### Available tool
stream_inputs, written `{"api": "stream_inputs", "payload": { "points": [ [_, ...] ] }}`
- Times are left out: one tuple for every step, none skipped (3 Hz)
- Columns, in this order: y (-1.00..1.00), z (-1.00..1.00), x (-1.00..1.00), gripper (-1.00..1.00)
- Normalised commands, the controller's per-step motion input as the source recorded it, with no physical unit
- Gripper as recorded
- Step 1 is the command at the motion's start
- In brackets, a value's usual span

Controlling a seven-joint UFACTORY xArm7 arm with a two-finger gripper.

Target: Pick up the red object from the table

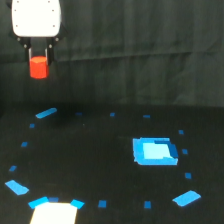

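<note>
Claw (38,59) sat high at the exterior view's upper left, clamped on the block (38,67). Dark fingers ran down both sides of the block's upper part; the lower half hung out below the tips. White body directly above, wider than the block.

Block was clear of the table (100,150), well above its far-left corner, against the curtain (150,50). So the pick looked essentially done; what remained was holding it.

How to do that well, my read:
- Keep squeeze constant. Only the top part was gripped, so any slackening could drop it.
- Rise or hold straight, no fast sideways moves; the overhang gives swing leverage.
- Block looked upright and centred between the fingers, no obvious tilt. Frame was blurry, so contact detail wasn't resolvable.

Below on the table: a blue square piece (154,151) right of centre, small blue tape marks scattered about, blue patches near the front-left and front-right corners, and a bright white patch (54,212) at the front edge. None of it near the claw, so no collision risk at that height.
</note>
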Motion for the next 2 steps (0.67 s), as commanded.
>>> {"api": "stream_inputs", "payload": {
  "points": [
    [-0.02,0.28,0.1,-1.0],
    [0.42,0.39,0.25,-1.0]
  ]
}}
